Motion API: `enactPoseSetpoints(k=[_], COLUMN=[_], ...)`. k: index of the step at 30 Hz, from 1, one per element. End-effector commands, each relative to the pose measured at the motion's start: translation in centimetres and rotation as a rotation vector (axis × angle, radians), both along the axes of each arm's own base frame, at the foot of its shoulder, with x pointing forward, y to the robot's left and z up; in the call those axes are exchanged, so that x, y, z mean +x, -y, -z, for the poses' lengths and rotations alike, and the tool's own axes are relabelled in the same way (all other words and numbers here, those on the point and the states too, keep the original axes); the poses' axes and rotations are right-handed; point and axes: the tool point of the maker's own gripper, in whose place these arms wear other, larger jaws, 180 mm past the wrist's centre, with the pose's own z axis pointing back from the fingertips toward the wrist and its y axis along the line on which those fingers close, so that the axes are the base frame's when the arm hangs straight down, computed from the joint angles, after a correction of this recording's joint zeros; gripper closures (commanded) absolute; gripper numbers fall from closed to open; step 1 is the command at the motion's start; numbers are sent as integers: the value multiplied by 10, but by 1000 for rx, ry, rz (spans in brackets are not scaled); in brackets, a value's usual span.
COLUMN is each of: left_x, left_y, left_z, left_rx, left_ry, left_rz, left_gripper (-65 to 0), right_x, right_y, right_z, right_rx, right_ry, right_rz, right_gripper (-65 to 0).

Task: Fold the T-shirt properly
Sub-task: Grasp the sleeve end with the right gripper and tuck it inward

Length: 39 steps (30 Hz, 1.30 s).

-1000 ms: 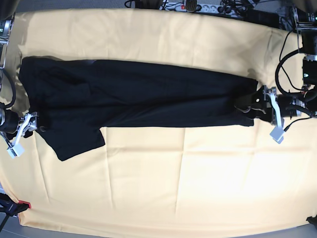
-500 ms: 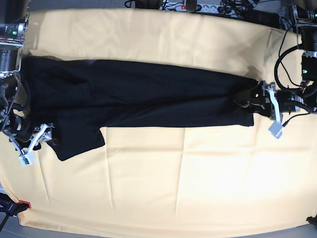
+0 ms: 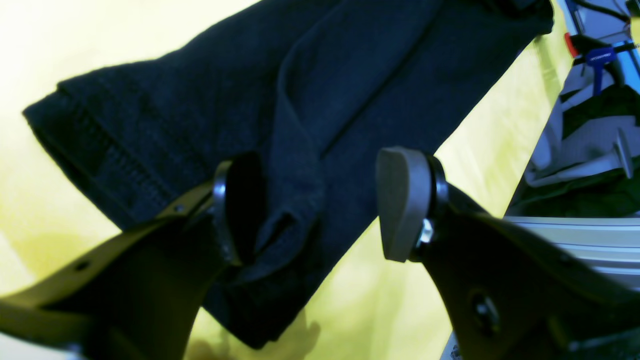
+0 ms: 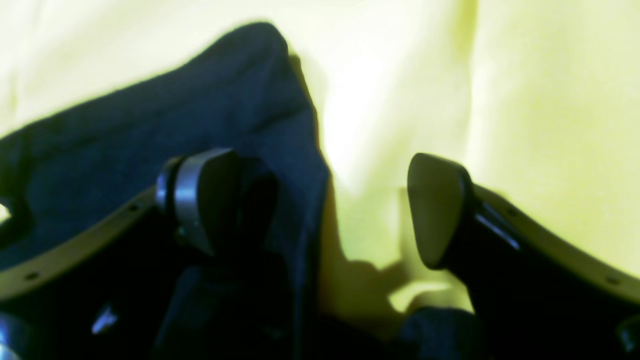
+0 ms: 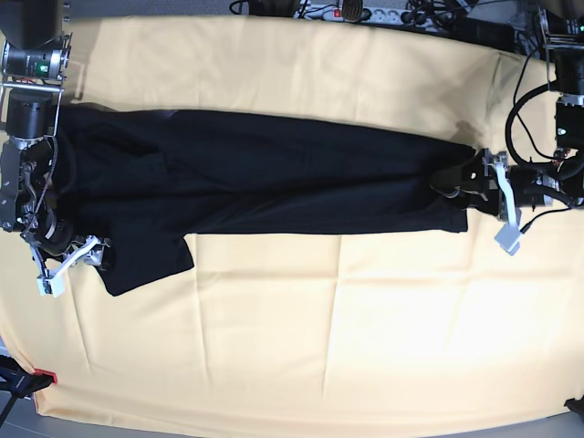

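The black T-shirt (image 5: 274,173) lies on the pale yellow cloth (image 5: 365,319) as a long band across the table, with one sleeve (image 5: 151,260) sticking out at its lower left. My left gripper (image 5: 461,193) is at the band's right end. In the left wrist view its jaws (image 3: 320,205) stand open, and a raised fold of the shirt (image 3: 295,200) lies against one pad. My right gripper (image 5: 82,260) is at the sleeve corner. Its jaws (image 4: 320,205) are wide open, with the shirt's edge (image 4: 300,165) beside one finger (image 4: 205,195).
A power strip (image 5: 356,11) and cables run along the table's back edge. More cables (image 5: 525,109) hang by the arm on the right. A red-tipped clamp (image 5: 41,376) sits at the front left corner.
My right gripper has come down at the shirt's sleeve corner. The left gripper has hardly shifted at the other end.
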Motion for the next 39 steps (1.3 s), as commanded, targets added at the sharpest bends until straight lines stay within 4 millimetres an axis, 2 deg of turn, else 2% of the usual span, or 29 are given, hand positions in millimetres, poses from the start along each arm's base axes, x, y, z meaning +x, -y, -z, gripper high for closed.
enactPoseSetpoints(k=[1, 3, 5, 7, 10, 11, 17, 22, 26, 32, 39], left_x=[8, 8, 8, 8, 10, 11, 14, 14, 14, 14, 14], left_y=[-5, -5, -5, -5, -5, -4, -4, -4, -4, -4, -4], left_z=[-16, -16, -16, -16, -18, -19, -21, -21, -21, -21, -21], left_rx=[-5, -7, -7, -7, -14, -20, -31, -32, -31, -31, -31], left_ry=[49, 51, 51, 51, 58, 64, 75, 76, 76, 75, 76], left_rz=[-3, -5, -5, -5, -11, -16, -27, -27, -27, -26, -27], left_gripper=[-384, -384, -384, -384, -384, -384, -384, -384, -384, -384, -384], right_x=[9, 10, 14, 17, 24, 26, 33, 19, -4, -49, -103], right_y=[0, -10, -13, -15, -14, -13, -25, -46, -60, -74, -82], right_z=[-18, -24, -31, -34, -43, -46, -70, -81, -84, -90, -83], right_rx=[20, 55, 75, 77, 74, 73, 69, 109, 109, 15, -101], right_ry=[50, 77, 99, 108, 127, 134, 164, 132, 134, 154, 94], right_rz=[-20, -62, -73, -77, -76, -76, -160, -234, -298, -411, -539], right_gripper=[-525, -524, -480, -355, -77, -6, 0, 0, 0, 0, 0])
